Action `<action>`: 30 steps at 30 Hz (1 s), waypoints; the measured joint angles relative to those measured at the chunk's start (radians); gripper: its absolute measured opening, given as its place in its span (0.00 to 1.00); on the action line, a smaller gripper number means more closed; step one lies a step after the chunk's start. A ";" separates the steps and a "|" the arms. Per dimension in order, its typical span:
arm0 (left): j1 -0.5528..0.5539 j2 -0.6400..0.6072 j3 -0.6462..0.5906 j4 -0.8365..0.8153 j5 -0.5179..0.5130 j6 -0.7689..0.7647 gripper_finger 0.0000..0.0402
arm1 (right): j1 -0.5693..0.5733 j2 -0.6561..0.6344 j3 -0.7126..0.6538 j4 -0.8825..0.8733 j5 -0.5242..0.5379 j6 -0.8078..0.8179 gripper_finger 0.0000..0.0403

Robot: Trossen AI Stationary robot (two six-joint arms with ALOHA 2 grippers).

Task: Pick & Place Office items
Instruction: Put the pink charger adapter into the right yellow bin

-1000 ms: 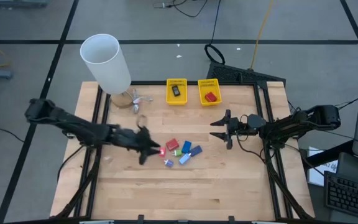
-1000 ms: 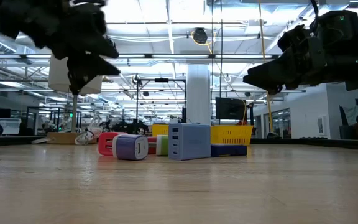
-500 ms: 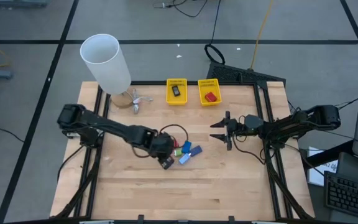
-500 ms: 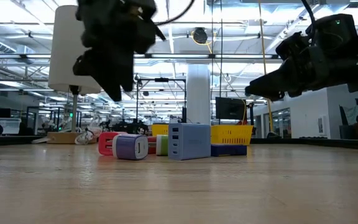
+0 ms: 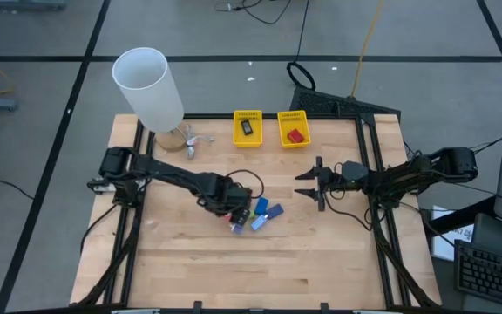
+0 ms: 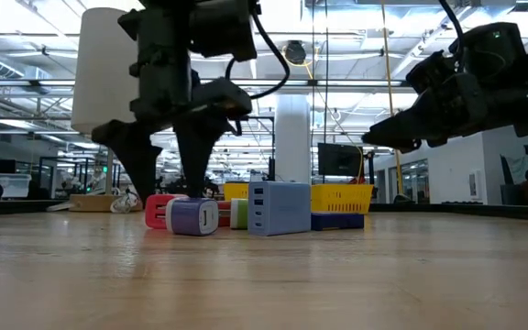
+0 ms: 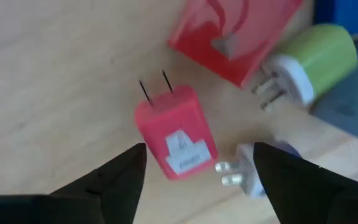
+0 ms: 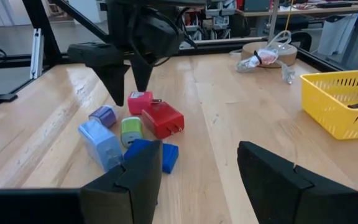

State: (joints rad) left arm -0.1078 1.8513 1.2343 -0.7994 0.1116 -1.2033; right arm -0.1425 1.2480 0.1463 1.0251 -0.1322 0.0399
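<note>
1. Two yellow mesh baskets sit side by side at the worktop's (image 5: 321,253) 12 o'clock edge. The left basket (image 5: 247,128) holds a small black rectangular item (image 5: 247,127); the right basket (image 5: 293,128) holds a small red item (image 5: 295,135).
2. A tall white cylinder (image 5: 149,87), smooth and open-topped, stands at about 10 o'clock on a round wooden base.
3. The remaining office items lie in a tight cluster near the worktop's middle. They are glossy plastic plug adapters: a pink-red cube (image 7: 174,132) with two thin metal prongs, a larger red block (image 7: 232,34), a rounded green one (image 7: 319,59) with a white face, a lavender one (image 6: 193,217), a pale blue block (image 6: 280,208) and darker blue pieces (image 8: 151,154).
4. The left gripper (image 6: 165,158) hangs over the 9 o'clock side of the cluster with its fingers spread wide on either side of the pink-red cube, holding nothing.
5. The right gripper (image 5: 308,183) hovers at about 3 o'clock, well apart from the cluster, its fingers parted and empty.
6. The worktop is pale, grained wood planking.
</note>
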 joint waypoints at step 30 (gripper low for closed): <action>0.001 0.054 -0.003 -0.077 -0.049 -0.023 0.78 | 0.000 0.000 0.000 -0.042 -0.003 0.001 0.49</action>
State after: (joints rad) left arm -0.1070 1.9054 1.2313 -0.8763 0.0627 -1.2267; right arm -0.1421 1.2480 0.1463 0.9833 -0.1352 0.0406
